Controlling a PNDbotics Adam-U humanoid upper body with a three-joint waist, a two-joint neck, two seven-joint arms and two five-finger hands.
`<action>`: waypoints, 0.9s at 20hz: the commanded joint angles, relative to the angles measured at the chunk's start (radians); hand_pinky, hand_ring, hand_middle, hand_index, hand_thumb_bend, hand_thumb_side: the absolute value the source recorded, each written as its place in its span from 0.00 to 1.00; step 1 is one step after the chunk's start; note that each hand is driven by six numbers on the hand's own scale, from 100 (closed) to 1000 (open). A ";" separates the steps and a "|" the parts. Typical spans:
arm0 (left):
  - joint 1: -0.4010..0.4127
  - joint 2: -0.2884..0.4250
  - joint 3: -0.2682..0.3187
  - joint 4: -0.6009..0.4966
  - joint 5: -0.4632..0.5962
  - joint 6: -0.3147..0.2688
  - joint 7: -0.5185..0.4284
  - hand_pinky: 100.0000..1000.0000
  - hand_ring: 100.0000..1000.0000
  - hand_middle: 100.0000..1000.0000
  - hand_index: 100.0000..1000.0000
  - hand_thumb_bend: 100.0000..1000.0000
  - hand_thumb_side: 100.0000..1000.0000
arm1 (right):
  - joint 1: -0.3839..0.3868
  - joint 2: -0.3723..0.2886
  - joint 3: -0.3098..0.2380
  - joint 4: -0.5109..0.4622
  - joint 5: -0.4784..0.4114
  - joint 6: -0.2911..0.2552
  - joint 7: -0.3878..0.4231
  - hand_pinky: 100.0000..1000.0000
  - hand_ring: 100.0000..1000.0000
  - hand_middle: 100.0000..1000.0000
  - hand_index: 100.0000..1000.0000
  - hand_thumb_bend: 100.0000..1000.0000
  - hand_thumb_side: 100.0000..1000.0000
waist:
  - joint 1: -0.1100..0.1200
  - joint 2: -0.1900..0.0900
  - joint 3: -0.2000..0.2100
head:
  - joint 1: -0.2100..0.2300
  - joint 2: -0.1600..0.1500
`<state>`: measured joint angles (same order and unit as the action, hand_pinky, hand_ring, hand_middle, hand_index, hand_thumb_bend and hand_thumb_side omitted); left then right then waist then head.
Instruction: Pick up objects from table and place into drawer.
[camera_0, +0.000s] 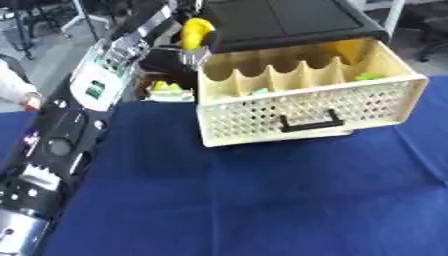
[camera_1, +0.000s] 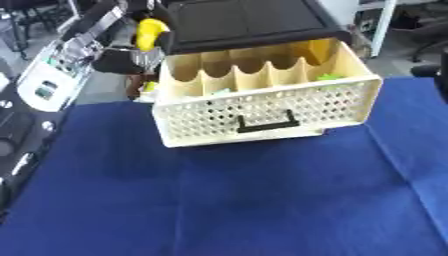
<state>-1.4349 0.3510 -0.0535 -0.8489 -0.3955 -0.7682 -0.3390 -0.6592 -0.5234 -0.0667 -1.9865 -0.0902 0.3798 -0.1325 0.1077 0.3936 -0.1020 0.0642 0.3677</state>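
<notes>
Left eye view: a cream perforated drawer (camera_0: 306, 107) stands pulled out from under a black cabinet top (camera_0: 280, 20), resting on a tabletop covered in blue cloth (camera_0: 245, 200). Scalloped dividers split the drawer into compartments; a small green object (camera_0: 368, 76) lies in the rightmost one and a pale teal piece (camera_0: 260, 91) shows in one nearer the left. A black handle (camera_0: 309, 124) sits on the drawer's front. The robot's left arm (camera_0: 52, 145) runs along the view's left edge up to its left hand (camera_0: 179, 57) behind the drawer's far left corner. That hand holds a yellow object (camera_0: 195, 32) upright, fingers closed round its lower end. Just beside it, on the cloth's far edge, lies a small yellow-green item (camera_0: 166, 90). Part of the right hand shows at the right edge of the right eye view.
</notes>
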 joint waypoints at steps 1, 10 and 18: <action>-0.023 0.015 -0.003 -0.003 0.004 -0.094 -0.099 0.13 0.44 0.49 0.73 0.00 0.26 | -0.007 -0.011 -0.010 -0.014 -0.008 0.004 -0.002 0.71 0.00 0.05 0.66 0.00 1.00 | -0.007 -0.022 0.001 | 0.001 -0.008; -0.024 0.007 -0.016 -0.043 0.225 -0.139 -0.184 0.25 0.53 0.56 0.76 0.00 0.32 | 0.002 -0.002 -0.016 -0.014 -0.016 0.010 -0.003 0.71 0.00 0.05 0.66 0.00 1.00 | -0.004 -0.021 0.001 | 0.003 -0.010; -0.015 0.013 0.003 -0.035 0.346 -0.127 -0.216 0.23 0.50 0.52 0.75 0.00 0.37 | 0.007 0.000 -0.016 -0.014 -0.018 0.012 -0.002 0.71 0.00 0.05 0.66 0.00 1.00 | -0.003 -0.030 0.006 | 0.001 0.001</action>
<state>-1.4325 0.3382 -0.0628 -0.8703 -0.0750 -0.7276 -0.3796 -0.6417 -0.5122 -0.0733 -1.9865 -0.1016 0.3891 -0.1331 0.1102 0.3942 -0.0963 0.0671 0.3684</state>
